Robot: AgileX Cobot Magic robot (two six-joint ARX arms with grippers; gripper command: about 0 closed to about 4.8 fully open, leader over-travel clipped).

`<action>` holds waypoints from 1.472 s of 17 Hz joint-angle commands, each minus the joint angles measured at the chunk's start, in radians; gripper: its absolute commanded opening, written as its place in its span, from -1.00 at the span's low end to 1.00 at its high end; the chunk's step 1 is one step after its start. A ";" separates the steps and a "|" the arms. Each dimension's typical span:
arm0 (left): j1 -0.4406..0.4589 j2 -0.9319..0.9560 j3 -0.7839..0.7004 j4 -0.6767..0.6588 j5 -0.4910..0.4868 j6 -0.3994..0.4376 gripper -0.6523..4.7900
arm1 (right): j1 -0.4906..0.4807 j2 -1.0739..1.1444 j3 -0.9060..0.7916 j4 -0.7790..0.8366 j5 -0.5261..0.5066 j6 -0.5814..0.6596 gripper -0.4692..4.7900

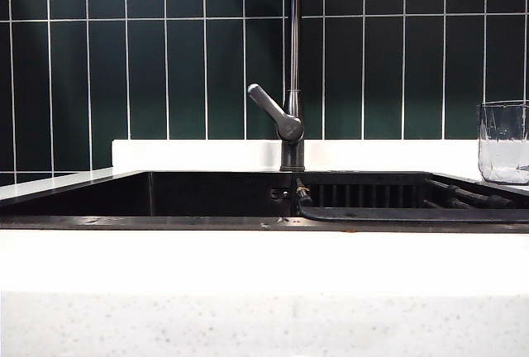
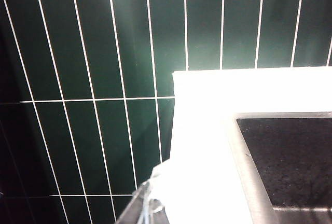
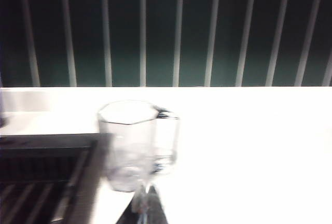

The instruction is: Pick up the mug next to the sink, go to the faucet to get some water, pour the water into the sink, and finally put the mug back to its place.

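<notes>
The mug is clear faceted glass and stands upright on the white counter at the far right, beside the sink. The grey faucet rises behind the middle of the black basin, its lever angled to the left. Neither arm shows in the exterior view. In the right wrist view my right gripper is shut and empty, its tips just short of the mug, which shows a handle on one side. My left gripper is shut and empty over the counter corner, beside the sink.
A dark slatted rack fills the right half of the basin. A dark green tiled wall stands behind a white ledge. A broad white speckled counter front runs along the near edge.
</notes>
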 commanded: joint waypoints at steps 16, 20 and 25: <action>-0.002 0.000 0.003 0.002 0.000 -0.003 -0.78 | 0.067 0.000 0.002 -0.145 -0.020 -0.003 -0.84; -0.002 0.000 0.003 0.002 0.000 -0.003 -0.78 | 0.067 0.000 0.002 -0.144 -0.017 -0.002 -0.84; -0.002 0.000 0.003 0.002 0.000 -0.003 -0.78 | 0.067 0.000 0.002 -0.144 -0.017 -0.002 -0.84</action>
